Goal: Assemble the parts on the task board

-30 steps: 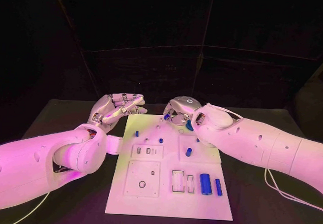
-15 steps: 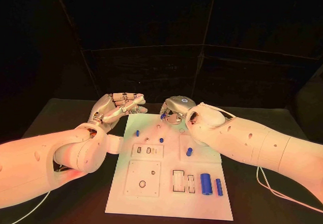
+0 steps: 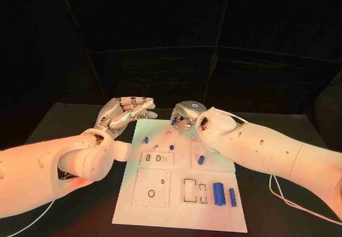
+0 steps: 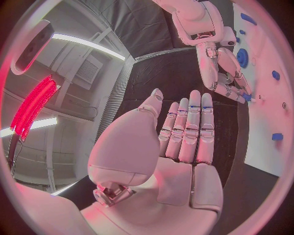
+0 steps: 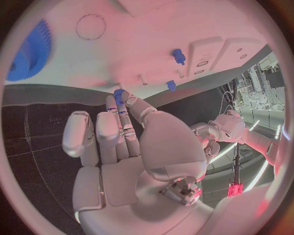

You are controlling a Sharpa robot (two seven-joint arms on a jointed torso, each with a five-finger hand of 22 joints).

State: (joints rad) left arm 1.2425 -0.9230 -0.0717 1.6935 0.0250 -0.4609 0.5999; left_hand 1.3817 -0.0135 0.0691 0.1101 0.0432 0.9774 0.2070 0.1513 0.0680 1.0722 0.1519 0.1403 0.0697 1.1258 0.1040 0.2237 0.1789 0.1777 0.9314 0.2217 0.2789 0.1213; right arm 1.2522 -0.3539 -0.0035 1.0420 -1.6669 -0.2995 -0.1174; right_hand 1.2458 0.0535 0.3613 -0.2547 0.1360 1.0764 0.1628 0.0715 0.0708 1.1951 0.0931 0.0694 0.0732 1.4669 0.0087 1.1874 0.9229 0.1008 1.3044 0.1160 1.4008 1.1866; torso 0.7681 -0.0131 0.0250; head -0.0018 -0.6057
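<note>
- You are looking down at a white task board (image 3: 179,212) lying in the middle of a black surface (image 3: 288,216), with both of the robot's arms reaching to its far end.
- Your right hand (image 3: 188,115) hovers over the board's far edge, pinching a small blue part (image 5: 118,94) between thumb and fingertip; the right wrist view shows the piece held at the fingertips just above the board, near a thin peg (image 5: 142,80).
- Your left hand (image 3: 126,113) is off the board's far left corner, holding nothing. The left wrist view shows its fingers (image 4: 191,128) straight and side by side, palm bare.
- A blue toothed gear (image 5: 27,51) lies flat on the board beside the right hand.
- Two small blue pegs (image 3: 146,140) (image 3: 171,147) and a short blue cylinder (image 3: 201,160) lie mid-board.
- Two larger blue cylinders (image 3: 219,193) (image 3: 232,197) lie side by side near the board's right edge, just beside rectangular slots (image 3: 190,190).
- No writing on the board is legible; the dark outlines look like recesses, though it is hard to be sure.
</note>
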